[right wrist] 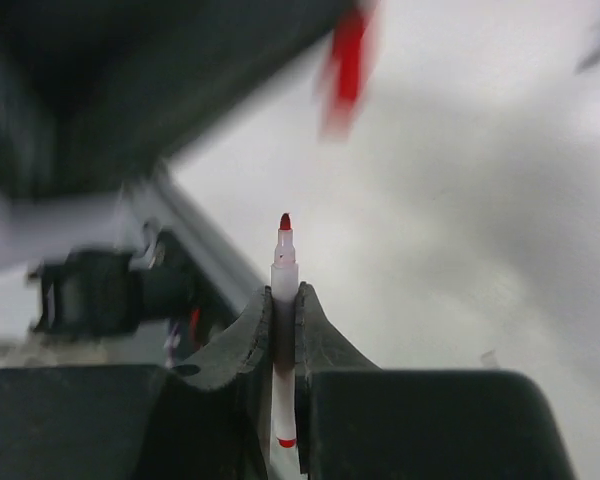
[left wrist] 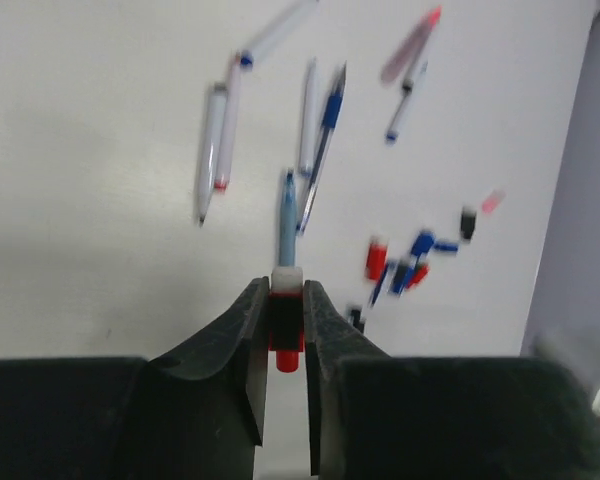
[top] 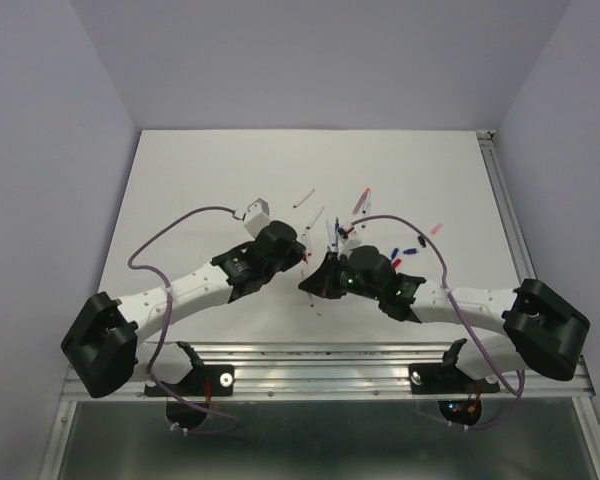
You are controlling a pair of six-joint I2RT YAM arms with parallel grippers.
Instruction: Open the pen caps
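Left end effector [left wrist: 286, 288] pinches a red cap [left wrist: 287, 350] between its fingers; right end effector [right wrist: 285, 295] clamps an uncapped white pen [right wrist: 284, 265].

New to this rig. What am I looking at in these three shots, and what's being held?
Two robot arms, the left arm and the right arm, are bolted at the near edge of a white table. Each ends in a two-finger pincer. The wide picture comes from a fixed camera above and behind the arms. The other two come from cameras on the wrists, each looking out along its own fingers. Scattered on the table are thin pens and small loose caps in red, blue and black. The left pincer is shut on a short red piece, apparently a cap. The right pincer is shut on a white pen whose red tip is bare. The job is pulling caps off pens.
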